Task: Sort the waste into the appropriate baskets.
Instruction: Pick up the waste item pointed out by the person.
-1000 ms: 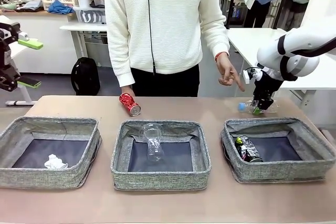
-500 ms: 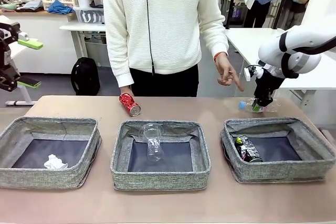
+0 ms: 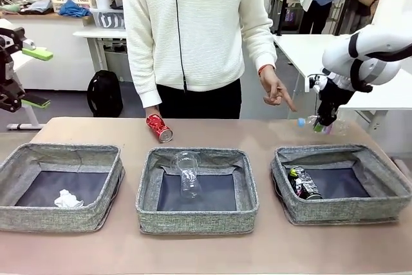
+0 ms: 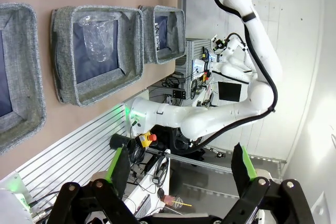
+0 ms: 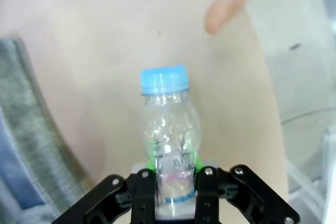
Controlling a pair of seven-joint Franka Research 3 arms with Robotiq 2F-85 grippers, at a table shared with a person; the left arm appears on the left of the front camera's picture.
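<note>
Your right gripper [image 3: 320, 124] is clamped on the small clear bottle [image 3: 329, 126], out past the far rim of the right basket [image 3: 341, 210]. In the right wrist view, the green pads pinch the bottle's [image 5: 169, 124] lower body at its pink label, and the blue cap points away from the gripper [image 5: 176, 174]. From the front it seems to hang just above the tabletop, though you can't be sure of a gap at that angle. The person's hand [image 3: 275, 91] points down near it, not touching.

Your left gripper [image 3: 37, 77] sits at the far left, off the table, with its fingers spread wide and nothing between them; the left wrist view [image 4: 180, 163] confirms this.

The dark printed can [image 3: 302, 183] lies in the right basket, the crushed clear plastic bottle [image 3: 187, 172] in the middle basket [image 3: 193, 214], and the crumpled white paper ball [image 3: 67, 199] in the left basket [image 3: 64, 152]. The red can [image 3: 158, 127] lies on the table behind the middle basket.
</note>
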